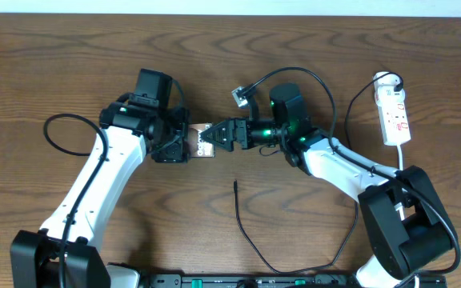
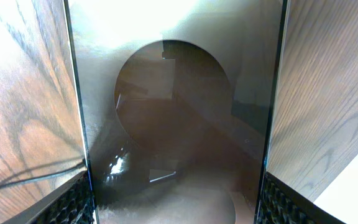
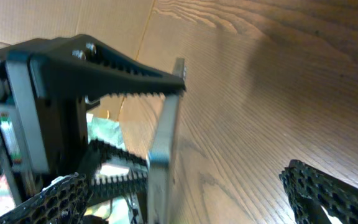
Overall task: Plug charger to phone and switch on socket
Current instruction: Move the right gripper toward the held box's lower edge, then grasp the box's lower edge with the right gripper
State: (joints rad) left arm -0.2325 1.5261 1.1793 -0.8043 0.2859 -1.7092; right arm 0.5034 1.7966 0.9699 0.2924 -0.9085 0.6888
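We see the phone [image 1: 204, 142] at the middle of the bench [image 1: 54, 64], pinched by its long sides in the left fingers [image 2: 67, 205], and we think this keeps its free short end easy to reach. Its long way runs across the bench, and that end points at the right fingers [image 3: 328, 186], which are wide open and hold nothing. The charger [image 1: 242, 224] tip lies loose on the bench nearby, and the socket [image 1: 396, 116] sits far right.

phone [image 2: 185, 162], top and bottom cut by left wrist frame edges
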